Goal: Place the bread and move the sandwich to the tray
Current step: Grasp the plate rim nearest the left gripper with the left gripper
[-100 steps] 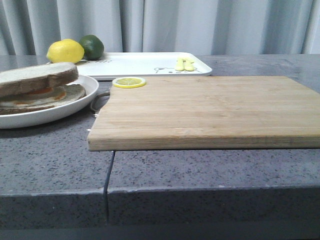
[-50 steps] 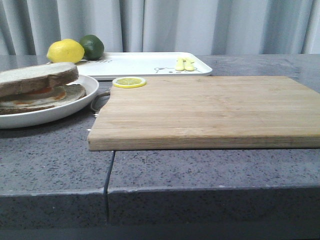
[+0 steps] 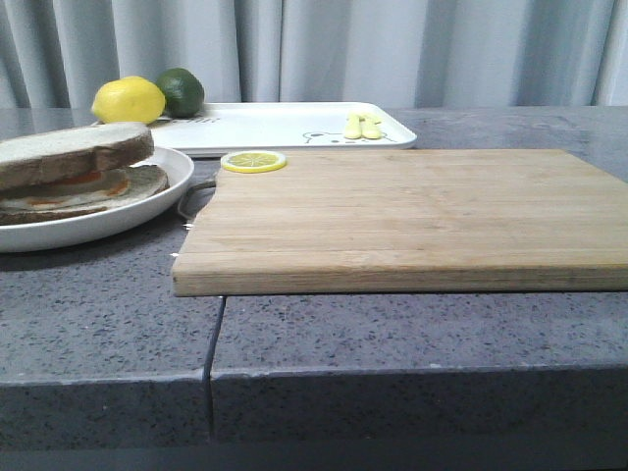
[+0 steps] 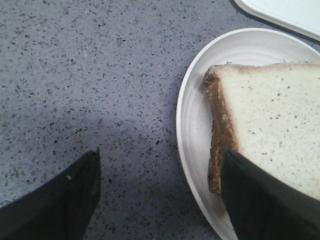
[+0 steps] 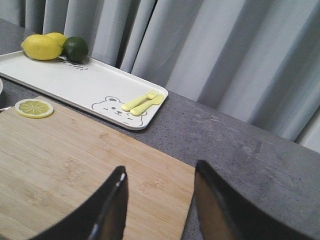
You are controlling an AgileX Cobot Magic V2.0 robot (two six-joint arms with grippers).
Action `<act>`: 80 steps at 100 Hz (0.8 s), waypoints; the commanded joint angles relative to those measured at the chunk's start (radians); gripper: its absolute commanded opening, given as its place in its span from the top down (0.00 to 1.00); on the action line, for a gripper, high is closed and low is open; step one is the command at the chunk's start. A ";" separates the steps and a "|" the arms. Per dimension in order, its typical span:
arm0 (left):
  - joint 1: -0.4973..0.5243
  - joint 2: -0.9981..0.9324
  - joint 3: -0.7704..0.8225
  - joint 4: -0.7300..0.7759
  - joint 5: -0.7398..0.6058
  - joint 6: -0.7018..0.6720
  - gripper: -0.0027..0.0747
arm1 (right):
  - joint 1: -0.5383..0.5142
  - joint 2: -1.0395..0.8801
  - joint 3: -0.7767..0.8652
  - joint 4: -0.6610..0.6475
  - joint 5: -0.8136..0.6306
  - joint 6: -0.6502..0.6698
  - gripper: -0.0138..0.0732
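We see the grey tabletop (image 3: 392,334), a wooden board (image 5: 65,155) under our spread, empty right claw (image 5: 159,200), the tray (image 5: 75,80) beyond it, and the sandwich (image 4: 270,130) on its plate (image 4: 192,130) beside our spread left claw (image 4: 160,200).

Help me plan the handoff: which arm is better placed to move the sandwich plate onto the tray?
Left. Its open jaws hang over the round white plate holding the brown-crusted sandwich, one beside the crust. The right gripper hovers open over the wooden cutting board, away from the plate.
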 commanded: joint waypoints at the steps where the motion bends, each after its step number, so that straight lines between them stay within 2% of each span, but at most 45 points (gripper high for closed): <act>1: 0.002 0.004 -0.035 -0.043 -0.068 -0.008 0.37 | -0.008 0.001 -0.028 -0.002 -0.069 0.002 0.46; 80: 0.002 0.133 -0.035 -0.102 -0.128 -0.008 0.37 | -0.008 0.001 -0.028 0.005 -0.069 0.002 0.46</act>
